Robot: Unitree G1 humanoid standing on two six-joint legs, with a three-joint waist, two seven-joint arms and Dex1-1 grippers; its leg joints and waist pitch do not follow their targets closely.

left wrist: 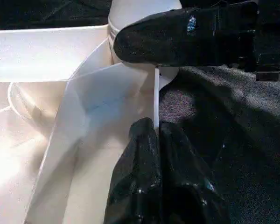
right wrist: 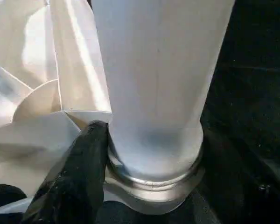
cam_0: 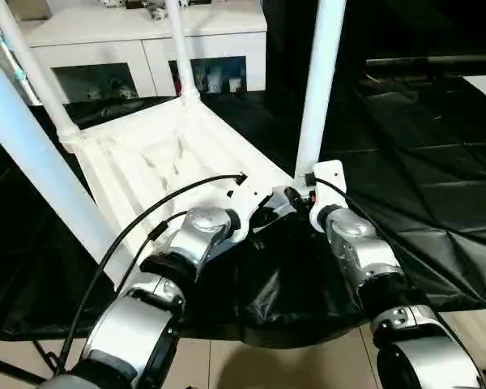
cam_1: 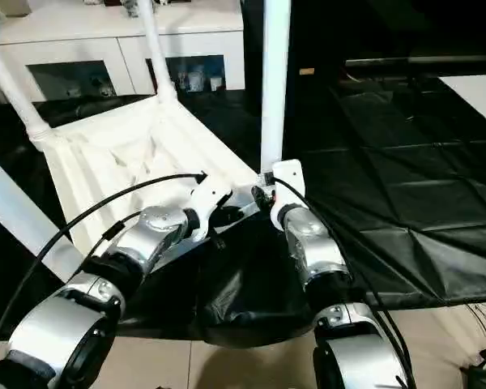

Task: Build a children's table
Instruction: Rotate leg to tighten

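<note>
**Left wrist view: rim pinched, near leg braced at its socket**

Left wrist view puts the left gripper (left wrist: pixel 156 135) nearest, its black fingers pressed together on the thin raised rim of the tabletop (cam_0: pixel 158 166), close to the corner socket (right wrist: pixel 154 179). The pinch probably steadies the upside-down top while the leg beside it is worked. Just past it the right gripper (right wrist: pixel 144 154) reaches around the base of the near right leg (cam_0: pixel 318 89); one black finger (right wrist: pixel 79 172) lies against the tube where it meets the socket collar, and the fingers stand spread about as wide as the tube — whether they clamp it or merely bracket it I cannot tell. That leg stands upright in its socket, apparently seated.

Farther out, the top rests underside up on the black-covered work table (cam_0: pixel 405 186), a near corner close to the table's front edge. The other legs rise from their corners — the near left leg (cam_0: pixel 32 154), the far left leg (cam_0: pixel 34 73) and the far right leg (cam_0: pixel 180 49). All four look fitted, so the build seems near done. Behind stands a white cabinet (cam_0: pixel 146 49).
</note>
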